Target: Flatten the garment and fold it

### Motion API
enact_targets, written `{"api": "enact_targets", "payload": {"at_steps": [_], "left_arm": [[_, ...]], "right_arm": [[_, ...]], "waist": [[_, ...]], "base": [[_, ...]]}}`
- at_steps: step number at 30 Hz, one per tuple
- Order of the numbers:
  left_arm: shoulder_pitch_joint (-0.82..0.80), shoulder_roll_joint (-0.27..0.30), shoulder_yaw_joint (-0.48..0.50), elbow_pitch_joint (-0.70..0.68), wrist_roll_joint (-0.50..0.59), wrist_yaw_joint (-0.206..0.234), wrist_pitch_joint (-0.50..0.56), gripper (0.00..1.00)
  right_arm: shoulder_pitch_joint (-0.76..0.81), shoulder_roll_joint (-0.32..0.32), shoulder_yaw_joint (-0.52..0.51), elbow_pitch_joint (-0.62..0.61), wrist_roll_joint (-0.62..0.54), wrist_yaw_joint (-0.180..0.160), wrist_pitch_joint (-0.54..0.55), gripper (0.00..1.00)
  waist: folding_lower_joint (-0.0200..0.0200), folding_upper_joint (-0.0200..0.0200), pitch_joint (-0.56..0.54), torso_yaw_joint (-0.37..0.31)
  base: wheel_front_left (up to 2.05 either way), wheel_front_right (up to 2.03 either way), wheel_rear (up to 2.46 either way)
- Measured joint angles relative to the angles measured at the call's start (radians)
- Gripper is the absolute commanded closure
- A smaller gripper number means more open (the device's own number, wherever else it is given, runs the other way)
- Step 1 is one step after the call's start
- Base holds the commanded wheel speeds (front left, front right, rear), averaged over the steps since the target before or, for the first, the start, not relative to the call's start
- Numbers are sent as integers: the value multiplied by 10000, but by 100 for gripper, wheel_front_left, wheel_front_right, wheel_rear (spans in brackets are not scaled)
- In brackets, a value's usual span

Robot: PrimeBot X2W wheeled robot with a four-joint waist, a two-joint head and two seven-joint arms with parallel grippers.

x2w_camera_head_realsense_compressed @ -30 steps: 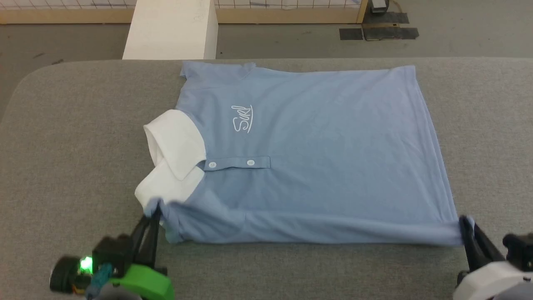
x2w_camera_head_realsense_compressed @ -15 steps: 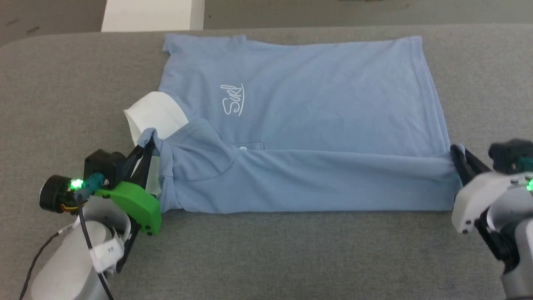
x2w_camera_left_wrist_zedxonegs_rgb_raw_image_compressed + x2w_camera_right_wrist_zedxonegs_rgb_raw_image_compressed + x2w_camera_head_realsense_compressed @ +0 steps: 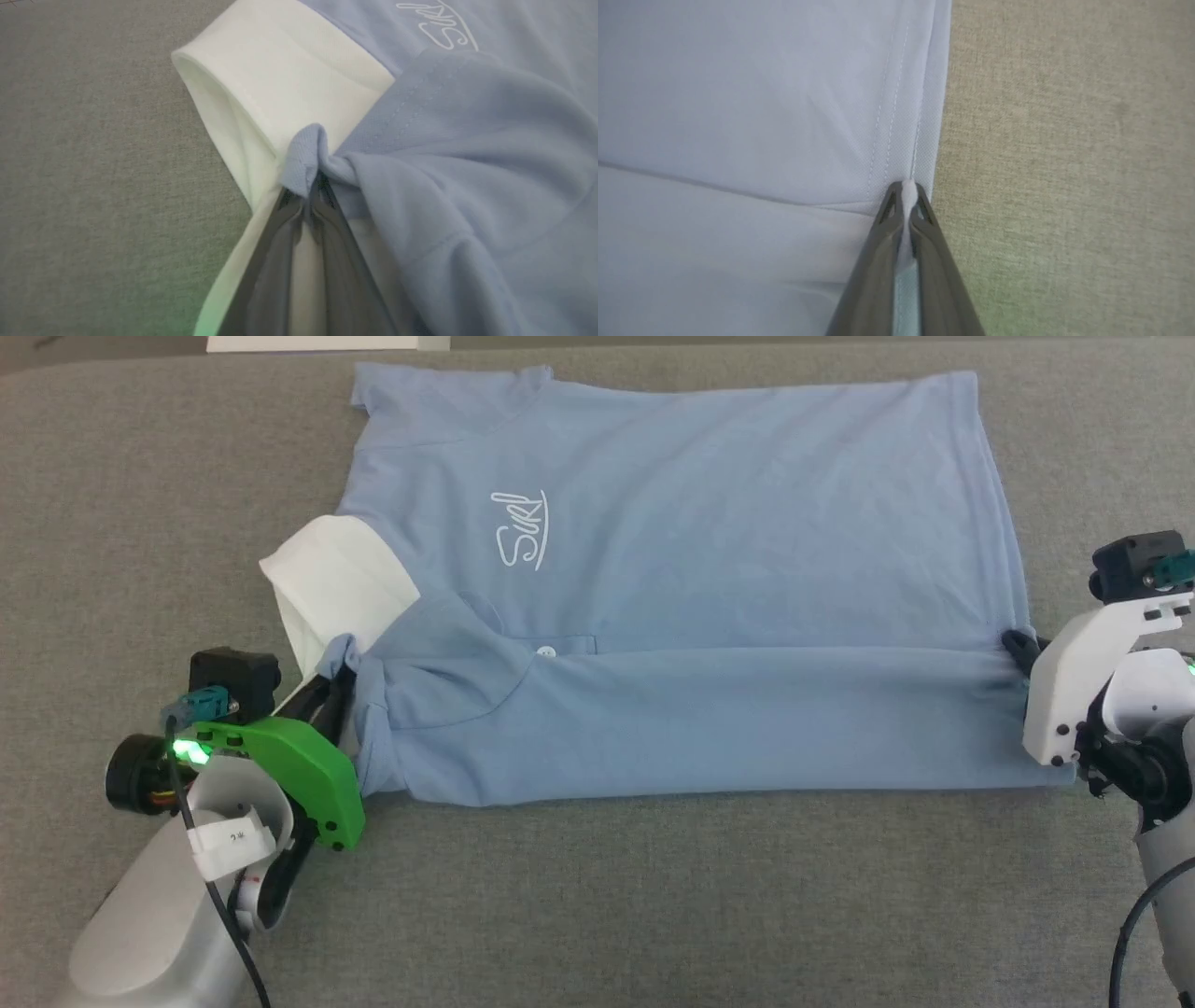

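left gripper [image 3: 338, 674] and right gripper [image 3: 1018, 649] had drawn the garment's [image 3: 709, 523] near edge inward over the placket [image 3: 569, 642]; first fold nearly laid; both pinched tight on its cloth.

Near flap of garment [image 3: 709, 523] hides part of placket [image 3: 565, 644] and collar [image 3: 336, 569]; right pincer [image 3: 1016, 647] mostly behind its white housing [image 3: 1074, 681], arm cut off right.

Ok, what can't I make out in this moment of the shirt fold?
- Head view: a folded-over flap of the garment covers most of the button placket.
- Head view: the right gripper sits mostly behind its white housing.
- Left wrist view: the logo is cut off by the top edge.
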Motion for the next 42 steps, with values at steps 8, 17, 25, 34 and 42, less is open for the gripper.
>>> {"api": "enact_targets", "payload": {"at_steps": [8,17,25,34,42], "left_arm": [[427,-560,614,-153,-180,637,-1818,0],[1902,-993,989,-1358,290,1285,-3262,0],[3108,-1277,593,-1919,738,1331,-3333,0],[3271,-1722,579,-951,589,2163,-2445,0],[3023,-2075,1045,-360,-119,3185,-757,0]], "right_arm": [[715,337,-895,-303,-171,0,-662,0],[2763,1358,-1820,-2159,-658,-2,-4092,0],[4378,2466,-2096,-3189,-1191,-4,-6069,0],[5026,2796,-2029,-3555,-1229,-2,-6278,0],[5025,2821,-1885,-3701,-1160,-2,-6201,0]], "waist": [[0,0,-564,177],[0,0,-1487,307],[0,0,-1964,188],[0,0,-2145,-72],[0,0,-1970,-352]], "base": [[0,0,0],[0,0,0],[0,0,0],[0,0,0],[0,0,0]]}}
